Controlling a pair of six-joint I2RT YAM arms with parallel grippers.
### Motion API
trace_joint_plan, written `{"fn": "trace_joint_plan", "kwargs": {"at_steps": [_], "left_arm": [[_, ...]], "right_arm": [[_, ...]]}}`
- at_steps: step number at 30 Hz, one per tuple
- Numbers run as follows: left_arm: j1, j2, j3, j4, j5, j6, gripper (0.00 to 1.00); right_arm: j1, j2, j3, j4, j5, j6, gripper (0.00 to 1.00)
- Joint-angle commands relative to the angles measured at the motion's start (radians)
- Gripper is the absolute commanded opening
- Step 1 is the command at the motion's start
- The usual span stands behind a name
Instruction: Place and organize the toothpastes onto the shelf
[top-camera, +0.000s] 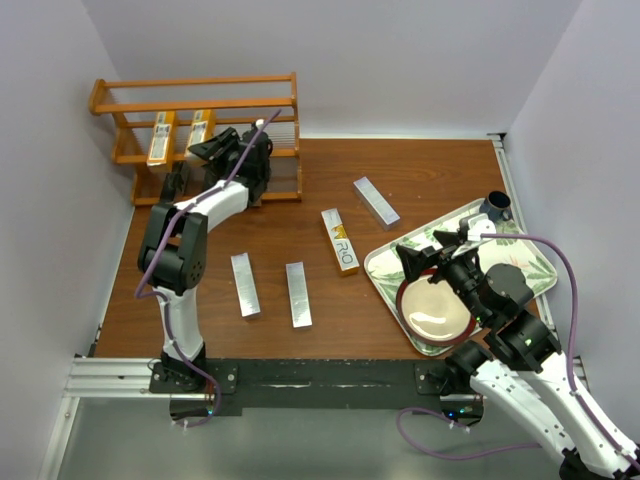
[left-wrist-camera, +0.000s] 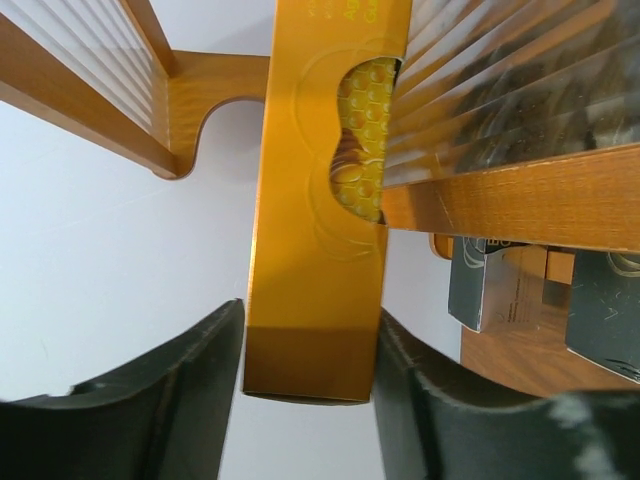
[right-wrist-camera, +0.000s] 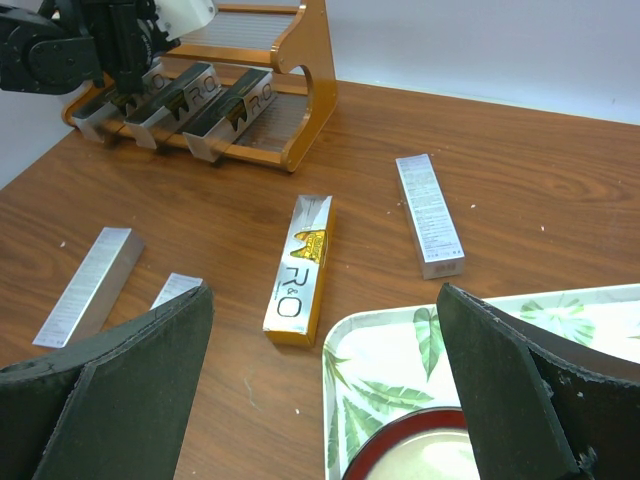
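The left pincer (left-wrist-camera: 310, 312) pinches the near end of a gold carton (left-wrist-camera: 315, 200), one finger (left-wrist-camera: 170, 400) pressed to each long side. The carton's far end runs out of the wrist view's top edge, and the writing there is cut off and unreadable – only an embossed honeycomb patch shows. Its long axis points straight away from the pincer, across the rails of the shelf (left-wrist-camera: 520, 200). Below and right of the fingers lie black cartons (left-wrist-camera: 490, 285), their print too blurred to read. From above, the pincer hides part of the held carton; a second gold one (top-camera: 160, 138) lies parallel just left of it.

The right pincer (right-wrist-camera: 322, 300) is spread wide, gripping nothing, over a leaf-patterned tray (right-wrist-camera: 400, 350) and a red-rimmed bowl (right-wrist-camera: 420, 455), both cut off by the frame. Just ahead of it a gold-and-white carton (right-wrist-camera: 300, 260) lies on the table (right-wrist-camera: 500, 130), reading roughly "R O", long axis pointing away – three silver cartons (right-wrist-camera: 430, 215) lie around it, small print illegible, one half hidden behind the left finger
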Motion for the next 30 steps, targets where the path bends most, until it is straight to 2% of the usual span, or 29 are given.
{"fn": "trace_joint_plan", "kwargs": {"at_steps": [1, 14, 20, 22, 27, 30], "left_arm": [[0.011, -0.026, -0.007, 0.015, 0.003, -0.03, 0.6], [0.011, -0.036, -0.012, -0.057, 0.045, -0.1, 0.78], [0.017, -0.009, 0.031, -0.08, 0.028, -0.105, 0.81], [0.017, -0.018, 0.036, -0.119, 0.043, -0.131, 0.84], [0.011, -0.079, 0.022, -0.219, 0.139, -0.232, 0.98], [0.008, -0.107, 0.039, -0.305, 0.211, -0.312, 1.0]], "right_arm": [[0.005, -0.003, 0.037, 0.007, -0.005, -0.008, 0.99], [0.005, -0.006, 0.037, 0.007, -0.007, -0.008, 0.98], [0.007, -0.003, 0.037, 0.005, -0.007, -0.01, 0.99], [0.005, -0.001, 0.039, 0.007, -0.007, -0.01, 0.99], [0.005, 0.004, 0.037, 0.01, -0.009, -0.008, 0.99], [0.005, 0.002, 0.037, 0.01, -0.012, -0.008, 0.99]]}}
